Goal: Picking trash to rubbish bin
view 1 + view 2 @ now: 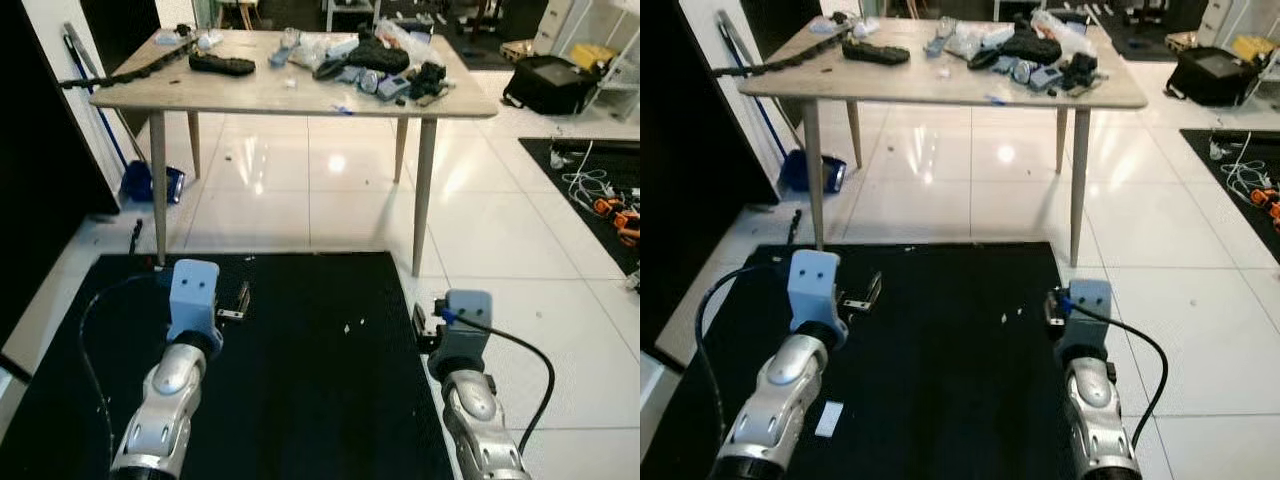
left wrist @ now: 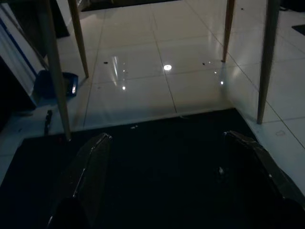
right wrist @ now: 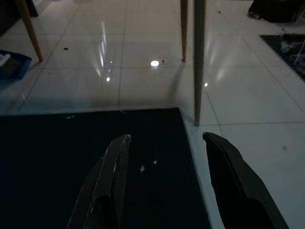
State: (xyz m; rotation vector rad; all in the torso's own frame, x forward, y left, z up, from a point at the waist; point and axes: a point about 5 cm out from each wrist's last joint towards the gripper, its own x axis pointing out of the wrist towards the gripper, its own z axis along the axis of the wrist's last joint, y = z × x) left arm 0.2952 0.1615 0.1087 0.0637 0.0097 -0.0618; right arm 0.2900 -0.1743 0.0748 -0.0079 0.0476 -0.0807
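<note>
head views: a black floor mat (image 1: 300,380) lies on white tiles, its far edge by the legs of a wooden table (image 1: 270,95). trash (image 1: 365,60) clutters the tabletop toward its far right corner. open tile lies beyond the mat's right edge.
left wrist view: the left gripper (image 2: 167,176) hovers over the mat, fingers spread wide, empty.
right wrist view: the right gripper (image 3: 164,176) hangs above the mat's right edge, fingers apart, empty.

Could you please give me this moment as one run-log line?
left end effector open, empty | right end effector open, empty | both over black mat | table cluttered ahead
</note>
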